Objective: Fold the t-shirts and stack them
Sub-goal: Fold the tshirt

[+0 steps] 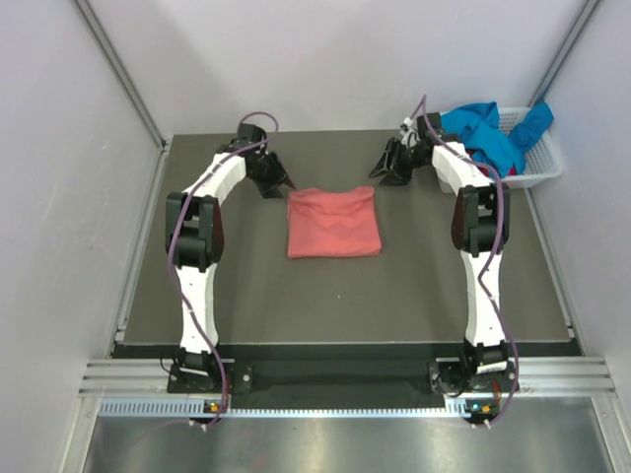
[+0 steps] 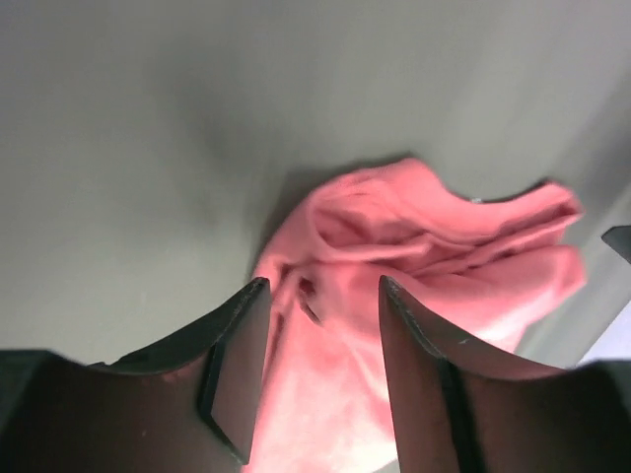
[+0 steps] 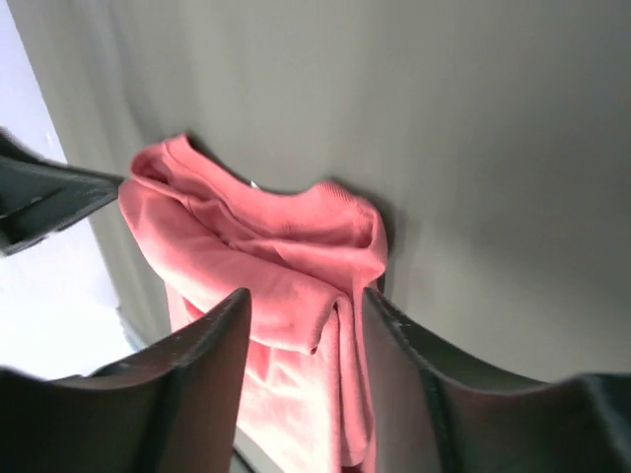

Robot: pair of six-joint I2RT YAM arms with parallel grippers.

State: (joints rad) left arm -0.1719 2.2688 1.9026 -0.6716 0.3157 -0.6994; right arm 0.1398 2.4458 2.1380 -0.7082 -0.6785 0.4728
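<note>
while poised at far corners of folded salmon-pink cloth t-shirt (image 1: 333, 222), flat on dark grey table (image 1: 246, 291), stand jaws apart, gripping nothing: left gripper (image 1: 285, 187), right gripper (image 1: 381, 172). bright blue cloth t-shirt (image 1: 488, 138) heaped in white slotted plastic basket (image 1: 548, 164).

folded t-shirt (image 1: 332, 222): salmon-pink | other t-shirt (image 1: 488, 133): bright blue | basket (image 1: 544, 163): white

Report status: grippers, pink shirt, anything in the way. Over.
Left gripper open, right gripper open, both at the far edge of the salmon-pink shirt. Shirt folded, flat on table. Nothing blocking; blue cloth in basket, far right.
</note>
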